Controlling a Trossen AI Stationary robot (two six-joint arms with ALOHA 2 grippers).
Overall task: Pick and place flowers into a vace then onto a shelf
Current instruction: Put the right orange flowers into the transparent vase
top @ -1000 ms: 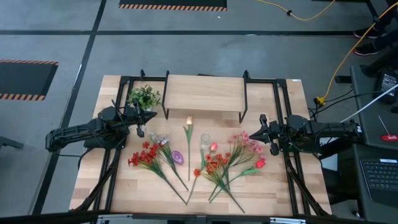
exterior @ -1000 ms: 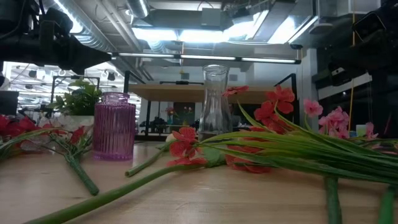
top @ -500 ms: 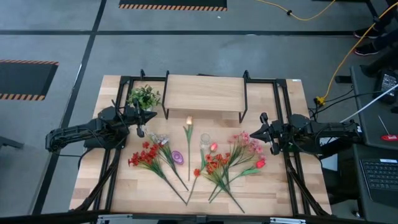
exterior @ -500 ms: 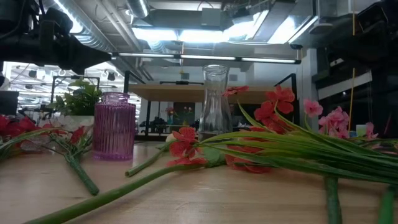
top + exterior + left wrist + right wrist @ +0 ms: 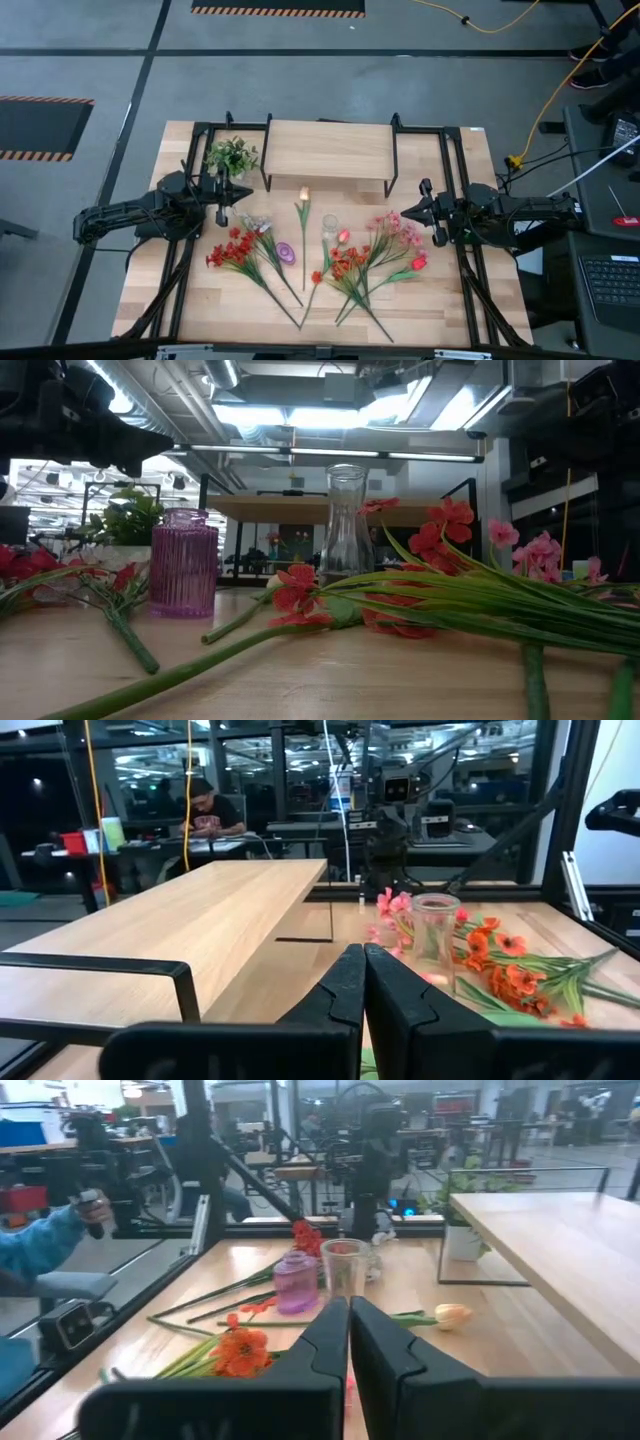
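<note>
The flowers lie flat on the table in front of the shelf [image 5: 330,150]. A red spray [image 5: 235,250] lies at the left and a yellow tulip [image 5: 304,194] in the middle. An orange-red bunch [image 5: 346,262], a pink spray [image 5: 397,228] and a red tulip [image 5: 418,262] lie at the right. A purple vase [image 5: 184,563] and a clear glass vase [image 5: 346,525] stand upright among them. My left gripper [image 5: 362,970] hovers shut at the table's left edge, pointing level toward the middle. My right gripper [image 5: 348,1325] hovers shut at the right edge, facing it.
A small green leafy plant [image 5: 232,157] stands at the shelf's left end. Black frame rails [image 5: 190,250] run along both sides of the table. Beyond the table a person [image 5: 205,805] sits at a desk, and a blue sleeve [image 5: 40,1240] shows.
Both grippers have turned a little in place at their edges of the table, staying shut. The flowers and vases have not moved.
</note>
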